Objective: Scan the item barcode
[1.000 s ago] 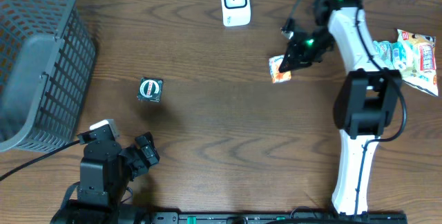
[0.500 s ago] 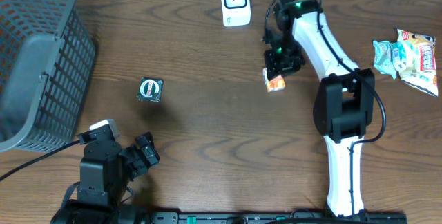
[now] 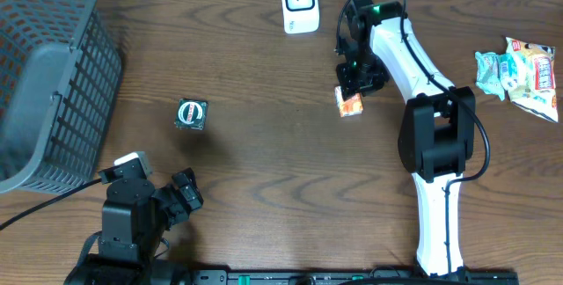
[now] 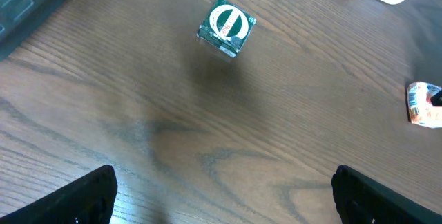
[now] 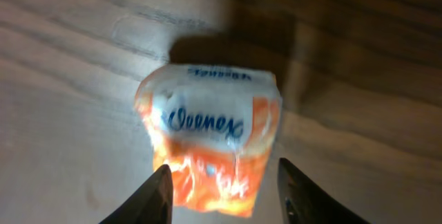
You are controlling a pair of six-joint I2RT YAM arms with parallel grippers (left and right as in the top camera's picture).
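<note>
Right fingers [image 5: 153, 198] stand partly open, one on each side of the tissue pack [image 5: 207, 131]. A gap shows on one side, so the pack is not clamped. Left fingers [image 4: 90, 196] stand wide apart with nothing between them, over the near left part of the worktop [image 3: 264, 188]. The worktop is dark brown wood grain. A gray mesh basket [image 3: 53, 83] occupies its far left corner. The white right arm [image 3: 440, 144] reaches from the near edge toward the far centre, its wrist pointing down over the tissue pack. The black left arm [image 3: 132, 215] sits folded at the near left. Two snack bags [image 3: 519, 72] lie together at the far right, close beside the right arm. The white scanner [image 3: 300, 3] stands at the far edge, near the centre. The tissue pack [image 3: 351, 102], orange and white with blue lettering, lies on the worktop, nearer the robot than the scanner and to its right. A small green box [image 3: 191, 113] with a round label lies left of centre, between the basket and the tissue pack, touching neither.
</note>
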